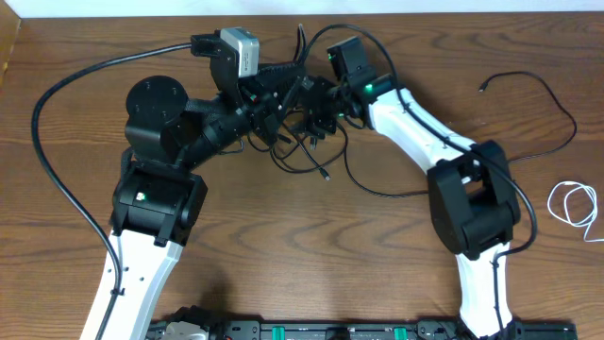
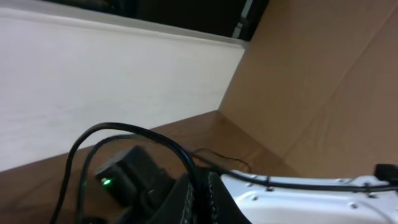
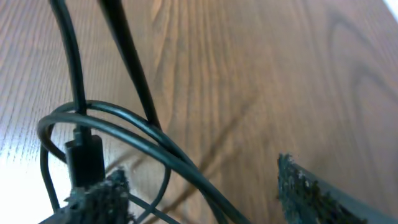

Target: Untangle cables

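— Where is the tangle?
— Your black cables (image 1: 307,151) lie knotted near the middle of the table. A white cable (image 1: 572,204) lies looped by the right edge.
— And the grippers?
— Your right gripper (image 3: 199,186) is spread apart, with cable loops between its fingers. The left gripper (image 1: 283,94) is shut.

A robotics lab bench — two robot arms (image 1: 132,274) at a black rail (image 1: 311,331) on the wood-grain table's (image 1: 311,255) near edge, bare white wall (image 2: 93,81) past the table.
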`<act>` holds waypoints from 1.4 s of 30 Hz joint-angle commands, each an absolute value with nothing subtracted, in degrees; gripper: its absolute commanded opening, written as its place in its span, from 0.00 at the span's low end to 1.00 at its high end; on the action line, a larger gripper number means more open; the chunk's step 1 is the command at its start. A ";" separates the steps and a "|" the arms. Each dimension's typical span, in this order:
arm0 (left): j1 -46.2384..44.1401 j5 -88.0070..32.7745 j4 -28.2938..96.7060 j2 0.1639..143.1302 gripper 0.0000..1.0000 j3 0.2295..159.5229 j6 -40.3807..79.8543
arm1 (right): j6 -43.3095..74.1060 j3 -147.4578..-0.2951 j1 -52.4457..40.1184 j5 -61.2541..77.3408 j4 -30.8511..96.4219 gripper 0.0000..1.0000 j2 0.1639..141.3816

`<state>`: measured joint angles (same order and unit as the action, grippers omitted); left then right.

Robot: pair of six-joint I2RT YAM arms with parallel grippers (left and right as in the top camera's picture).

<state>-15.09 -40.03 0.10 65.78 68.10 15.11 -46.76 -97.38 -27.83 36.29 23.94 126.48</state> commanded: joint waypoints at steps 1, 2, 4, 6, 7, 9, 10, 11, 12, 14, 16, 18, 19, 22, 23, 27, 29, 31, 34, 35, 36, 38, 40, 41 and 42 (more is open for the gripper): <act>-14.85 -41.63 -0.38 65.19 0.08 68.49 16.86 | -46.78 -96.95 -28.93 37.23 23.35 0.61 127.52; -14.85 -41.63 -0.43 65.19 0.08 68.49 16.86 | -46.78 -96.95 -28.93 37.26 23.16 0.57 127.52; -14.85 -41.60 -0.54 65.19 0.07 68.49 16.84 | -46.78 -96.95 -28.93 37.19 23.05 0.37 127.52; -14.85 -41.58 -0.54 65.19 0.08 68.49 16.84 | -46.74 -96.95 -28.82 36.99 23.35 0.25 127.52; -14.85 -41.58 -0.51 65.19 0.07 68.49 16.82 | -46.63 -96.95 -28.80 36.73 23.57 0.20 127.52; -14.83 -41.25 -0.47 65.21 0.07 68.49 16.71 | -45.25 -96.95 -28.64 35.31 23.57 0.15 127.52; -14.83 -40.91 -0.47 65.25 0.07 68.49 16.58 | -44.60 -96.97 -28.51 34.50 23.57 0.13 127.52; -14.83 -40.40 -0.30 65.25 0.08 68.49 16.56 | -43.94 -96.97 -28.27 33.71 23.59 0.11 127.50; -14.79 -39.38 0.08 65.28 0.07 68.47 16.51 | -43.16 -96.97 -27.97 33.08 23.59 0.10 127.50; -14.79 -36.62 1.74 65.32 0.08 68.49 15.35 | -42.15 -96.97 -27.16 32.95 23.94 0.06 127.50; -14.79 -32.23 4.75 65.41 0.07 68.47 13.32 | -41.54 -96.97 -26.13 33.15 24.80 0.04 127.26; -14.79 -25.96 8.47 65.58 0.07 68.47 11.94 | -41.58 -96.99 -25.02 33.36 26.06 0.04 126.85; -14.79 -21.80 10.37 65.76 0.07 68.47 11.79 | -41.60 -97.01 -24.47 33.36 26.79 0.04 126.45; -14.79 -7.75 14.81 66.65 0.07 68.47 11.81 | -41.65 -97.01 -22.65 33.36 29.02 0.03 125.21; -14.79 -3.05 15.79 67.02 0.07 68.47 11.81 | -41.67 -97.01 -22.00 33.36 29.63 0.03 124.70; -14.79 12.45 17.54 68.55 0.07 68.47 11.81 | -41.91 -97.01 -19.18 33.34 31.59 0.03 123.02; -14.79 18.17 17.72 68.99 0.07 68.47 11.81 | -41.89 -97.01 -17.72 33.36 32.42 0.03 122.43; -14.79 22.76 17.76 69.14 0.07 68.47 11.81 | -41.82 -97.01 -16.29 33.36 33.10 0.03 122.10; -14.79 29.45 17.78 69.14 0.07 68.47 11.81 | -40.66 -97.01 -14.13 33.43 34.06 0.03 121.56; -14.79 31.55 17.78 69.14 0.07 68.47 11.79 | -40.07 -97.01 -13.39 33.58 34.28 0.03 121.38; -14.79 33.76 17.85 69.14 0.07 68.47 11.81 | -39.68 -97.01 -12.78 33.65 34.52 0.03 121.14; -14.79 37.91 17.98 69.14 0.08 68.47 11.81 | -39.27 -97.01 -11.11 34.81 35.35 0.03 120.29; -14.52 41.43 17.98 69.14 0.07 68.47 11.81 | -39.27 -97.01 -9.56 36.14 36.16 0.03 119.37; -14.11 42.96 17.98 69.14 0.07 68.47 11.84 | -39.27 -97.01 -8.82 36.53 36.49 0.03 118.96; -13.72 43.81 17.98 69.14 0.07 68.47 11.81 | -39.27 -97.01 -8.23 36.77 36.75 0.03 118.50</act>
